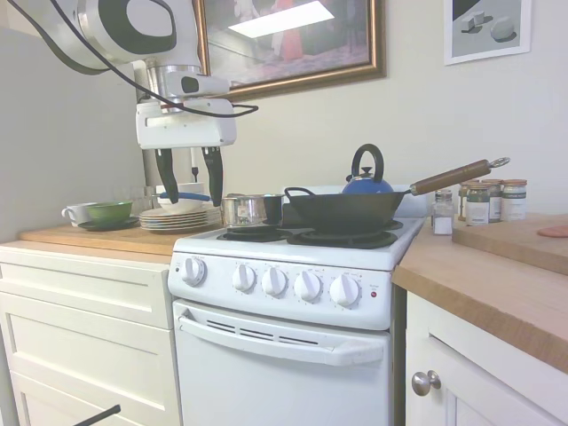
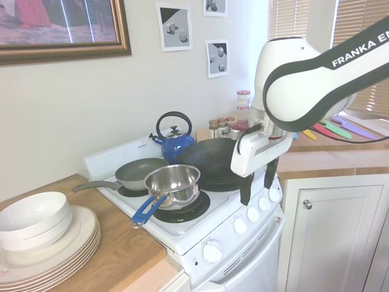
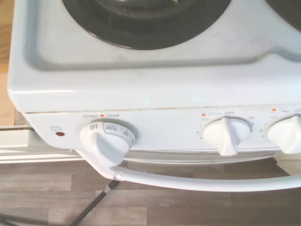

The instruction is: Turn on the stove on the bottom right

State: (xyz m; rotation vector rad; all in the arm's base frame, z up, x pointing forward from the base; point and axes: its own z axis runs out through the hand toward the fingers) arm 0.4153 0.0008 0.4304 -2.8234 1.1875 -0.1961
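The white stove [image 1: 293, 355] stands between two wooden counters, with five round white knobs along its front panel [image 1: 274, 281] and a small red light [image 1: 374, 294] at the panel's right end. My gripper [image 1: 193, 200] hangs open and empty, fingers pointing down. In the second exterior view the gripper [image 2: 256, 193] is above and slightly in front of the knob row, touching nothing. The wrist view looks down on the oven temperature knob [image 3: 106, 139] set at OFF, two burner knobs [image 3: 227, 135] beside it and the door handle [image 3: 197, 181].
On the burners sit a steel pot with a blue handle [image 2: 173, 182], a black wok [image 1: 346, 211] with a long wooden handle, a frying pan [image 2: 140, 173] and a blue kettle [image 1: 367, 182]. Stacked plates [image 1: 177, 217] and spice jars [image 1: 484, 202] stand on the counters.
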